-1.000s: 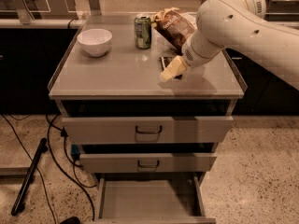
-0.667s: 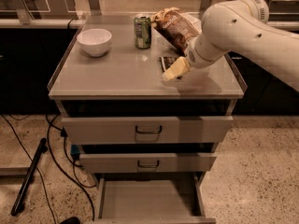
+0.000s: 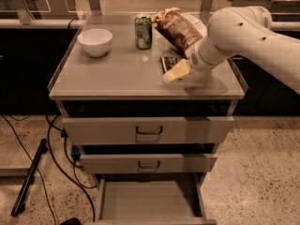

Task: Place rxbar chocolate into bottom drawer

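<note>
The rxbar chocolate [image 3: 167,62] is a small dark flat wrapper lying on the cabinet top, right of centre. Its near end is hidden behind my gripper. My gripper [image 3: 174,72] is cream-coloured and points down-left at the near end of the bar, low over the cabinet top. The white arm [image 3: 239,32] reaches in from the right. The bottom drawer [image 3: 147,201] is pulled out at the foot of the cabinet; its grey floor shows nothing in it.
A crinkled brown chip bag [image 3: 177,27] leans just behind the bar. A green can [image 3: 143,31] and a white bowl [image 3: 94,41] stand further left. The two upper drawers [image 3: 149,130] are slightly out. Cables [image 3: 51,153] lie on the floor at left.
The arm has sunk a little and the gripper has edged slightly down and right beside the bar. The bar and the drawers have not moved.
</note>
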Robot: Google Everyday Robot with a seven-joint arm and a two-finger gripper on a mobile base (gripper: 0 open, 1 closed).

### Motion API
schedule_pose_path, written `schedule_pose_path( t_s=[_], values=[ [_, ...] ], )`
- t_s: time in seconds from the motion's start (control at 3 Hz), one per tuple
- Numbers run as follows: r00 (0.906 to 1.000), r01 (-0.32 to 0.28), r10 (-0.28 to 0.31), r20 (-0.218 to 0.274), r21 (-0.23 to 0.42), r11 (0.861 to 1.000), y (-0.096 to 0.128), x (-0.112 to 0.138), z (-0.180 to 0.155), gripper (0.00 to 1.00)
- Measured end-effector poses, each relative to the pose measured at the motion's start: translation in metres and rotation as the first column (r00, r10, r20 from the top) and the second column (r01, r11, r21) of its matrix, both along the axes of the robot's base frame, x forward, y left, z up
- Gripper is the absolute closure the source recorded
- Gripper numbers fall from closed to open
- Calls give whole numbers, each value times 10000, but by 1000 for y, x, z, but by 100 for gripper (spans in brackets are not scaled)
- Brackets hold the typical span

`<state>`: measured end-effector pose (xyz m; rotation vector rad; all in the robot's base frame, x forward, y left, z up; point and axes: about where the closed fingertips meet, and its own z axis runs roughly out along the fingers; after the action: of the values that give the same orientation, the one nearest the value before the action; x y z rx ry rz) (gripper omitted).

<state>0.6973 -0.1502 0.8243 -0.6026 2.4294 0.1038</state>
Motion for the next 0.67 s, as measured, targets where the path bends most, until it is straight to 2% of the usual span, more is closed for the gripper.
schedule_pose_path(
  t_s=[0.33, 0.67],
  values=[
    [9992, -400, 398, 74, 290, 9988, -2, 3, -6, 0],
    [9925, -1211, 1195, 242, 782, 9896, -5, 7, -14, 0]
  ],
)
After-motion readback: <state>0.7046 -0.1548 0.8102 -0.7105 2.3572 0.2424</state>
